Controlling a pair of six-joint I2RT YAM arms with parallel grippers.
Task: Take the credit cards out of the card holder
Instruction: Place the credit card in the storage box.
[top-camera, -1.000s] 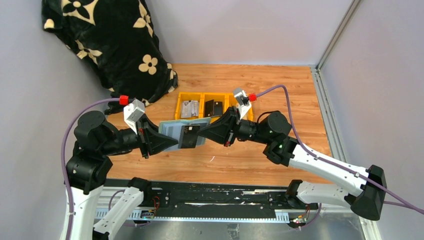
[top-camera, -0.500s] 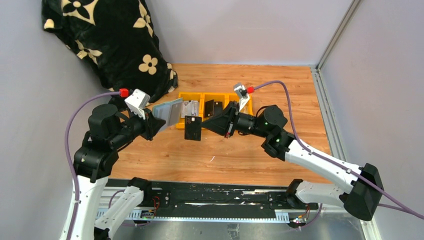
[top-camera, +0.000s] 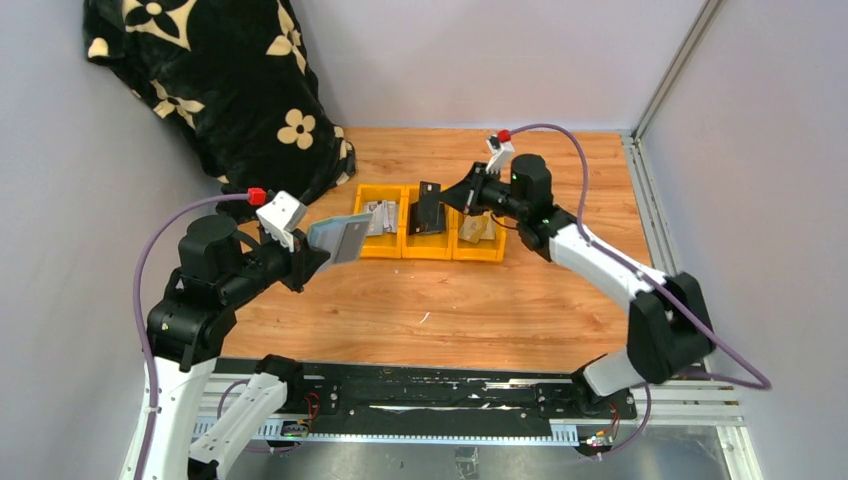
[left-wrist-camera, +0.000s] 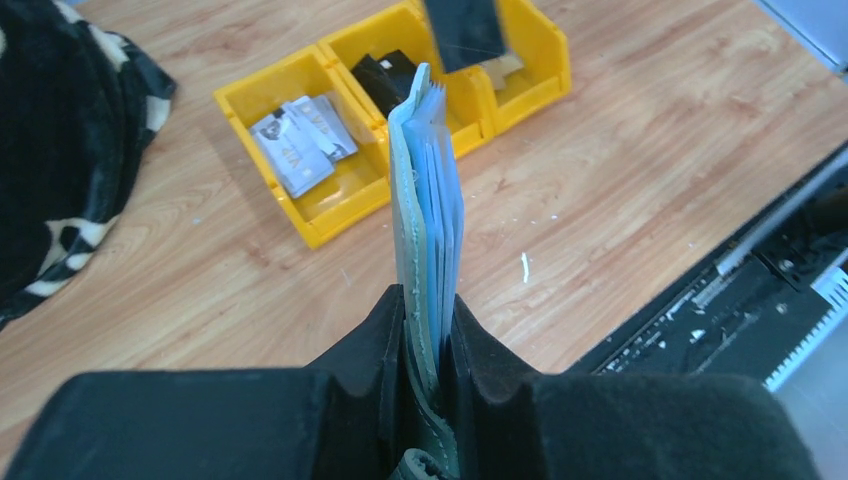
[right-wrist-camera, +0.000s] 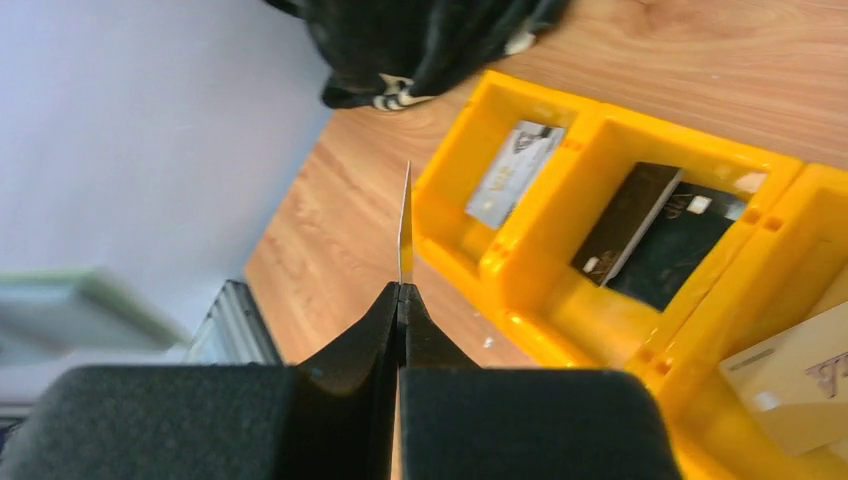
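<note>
My left gripper (top-camera: 303, 262) is shut on the grey-green card holder (top-camera: 340, 238) and holds it above the table, left of the bins. In the left wrist view the card holder (left-wrist-camera: 425, 200) stands edge-on between my fingers, with blue cards showing inside. My right gripper (top-camera: 455, 203) is shut on a black credit card (top-camera: 428, 208) and holds it over the middle yellow bin (top-camera: 428, 246). In the right wrist view the card (right-wrist-camera: 405, 225) shows edge-on, rising from the closed gripper (right-wrist-camera: 400, 290).
Three joined yellow bins: the left (top-camera: 378, 245) holds grey cards (right-wrist-camera: 515, 170), the middle black cards (right-wrist-camera: 655, 235), the right (top-camera: 480, 250) a tan card (right-wrist-camera: 790, 385). A black flowered blanket (top-camera: 215, 90) lies at the back left. Walls on both sides.
The grippers have parted. My right gripper pulled the black card out of the holder and carried it back over the middle bin. My left gripper drew the holder left and back.
</note>
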